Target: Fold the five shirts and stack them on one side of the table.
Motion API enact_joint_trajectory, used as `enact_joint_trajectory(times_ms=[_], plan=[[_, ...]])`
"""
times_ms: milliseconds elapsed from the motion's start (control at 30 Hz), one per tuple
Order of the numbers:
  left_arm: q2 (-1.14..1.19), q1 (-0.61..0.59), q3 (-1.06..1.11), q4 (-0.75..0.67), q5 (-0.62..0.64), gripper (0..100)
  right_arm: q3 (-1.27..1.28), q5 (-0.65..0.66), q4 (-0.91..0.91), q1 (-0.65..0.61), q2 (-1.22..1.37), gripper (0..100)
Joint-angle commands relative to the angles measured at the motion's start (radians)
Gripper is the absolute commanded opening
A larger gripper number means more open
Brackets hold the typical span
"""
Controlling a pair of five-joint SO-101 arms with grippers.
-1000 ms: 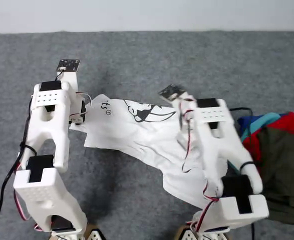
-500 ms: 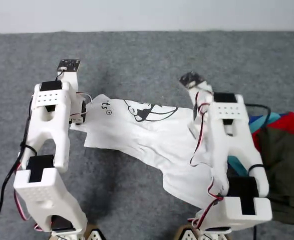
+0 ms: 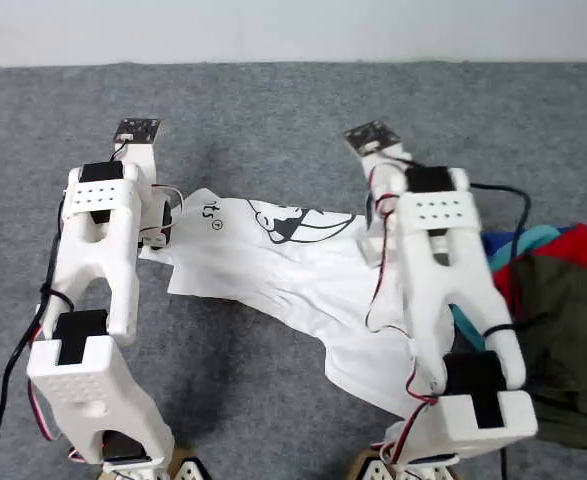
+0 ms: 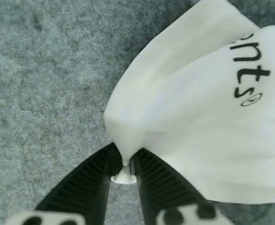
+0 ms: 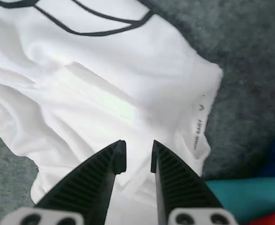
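A white shirt [image 3: 273, 260] with black print lies crumpled and partly spread on the grey table, between the two arms. My left gripper [image 4: 124, 166] is shut on a pinched fold at the shirt's [image 4: 198, 108] edge near the printed letters; in the high view it sits at the shirt's left end [image 3: 163, 228]. My right gripper [image 5: 138, 157] hovers over the shirt [image 5: 95, 79] near its collar label. Its fingers are a little apart, with nothing between them. The right arm [image 3: 433, 215] covers the shirt's right part in the high view.
A heap of coloured shirts [image 3: 553, 300], blue, teal, red and dark olive, lies at the table's right side, and its teal edge [image 5: 240, 197] lies close beside the white shirt. Bare grey carpet-like surface [image 3: 273, 120] stretches behind the shirt to the back wall.
The right arm has turned its gripper a little and stretched slightly farther toward the back. The left arm and its grip have stayed still.
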Motion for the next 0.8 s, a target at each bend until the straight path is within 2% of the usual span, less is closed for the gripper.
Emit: enact_joint_trajectory(times_ms=[0, 200, 767], plan=[[-0.014, 0.000, -0.007, 0.002, -0.005, 1, 0.003, -0.012, -0.058, 0.005, 0.007, 10.4], [-0.014, 0.000, -0.005, 0.002, -0.005, 1, 0.003, -0.011, -0.107, 0.056, 0.047, 10.4], [-0.014, 0.000, -0.005, 0.000, -0.005, 1, -0.008, -0.014, -0.053, 0.056, 0.151, 10.5]])
